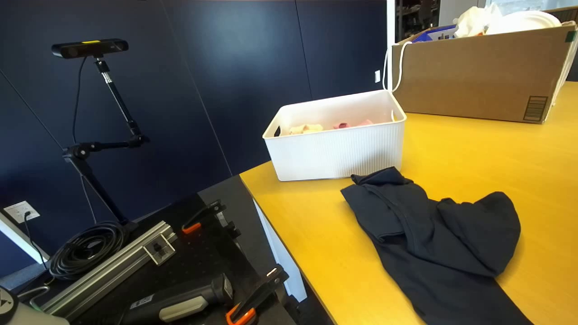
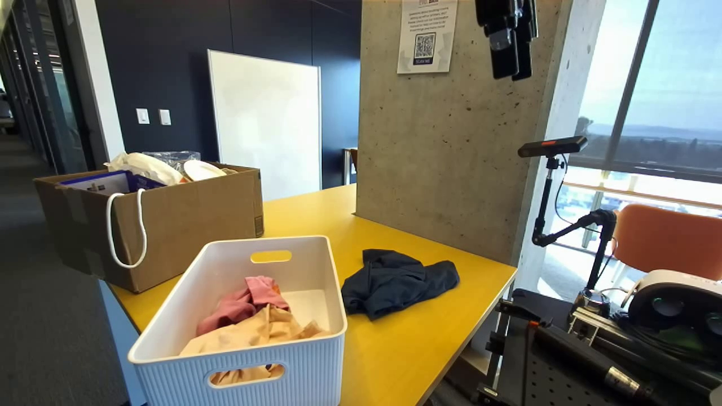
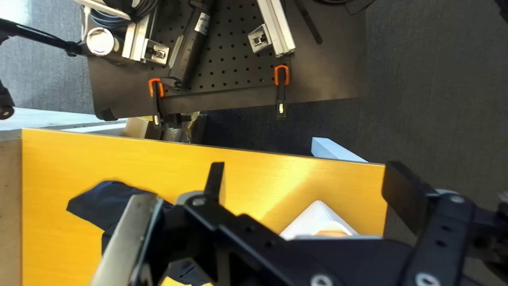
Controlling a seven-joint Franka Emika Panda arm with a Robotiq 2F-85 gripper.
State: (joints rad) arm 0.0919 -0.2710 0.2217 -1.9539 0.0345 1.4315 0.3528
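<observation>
atop the yellow tabletop: one dark navy garment, crumpled, near a white ribbed plastic bin. bin contents: rose-pink cloth, peach cloth. also there: one brown cardboard box. gripper: fingers spread wide, nothing between them, well above the tabletop. handling, as judged: the garment's bunched folds likely give a surer pinch than its flatter stretch; a vertical approach, wide of the bin's rim, likely serves best.
</observation>
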